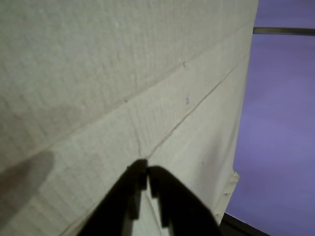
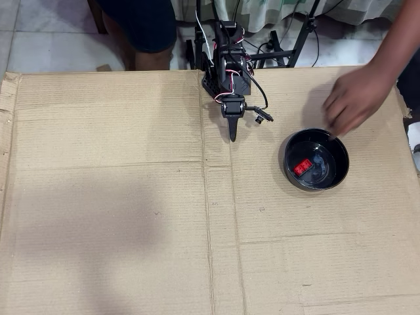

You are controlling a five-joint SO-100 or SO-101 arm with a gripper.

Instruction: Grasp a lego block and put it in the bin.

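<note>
In the overhead view the red lego block point(image 2: 302, 167) lies inside the round black bowl point(image 2: 289, 172) at the right of the cardboard. My gripper point(image 2: 232, 137) is folded back near the arm's base at the top centre, well left of the bowl, with its fingers together and nothing between them. In the wrist view the black gripper point(image 1: 147, 169) points at bare cardboard, jaws shut and empty. The block and bowl are out of the wrist view.
A person's hand point(image 2: 354, 98) reaches in from the upper right and hovers over the bowl's far rim. A large cardboard sheet point(image 2: 131, 216) covers the table, with creases across it. Cables and stand legs point(image 2: 289, 33) sit behind the arm's base.
</note>
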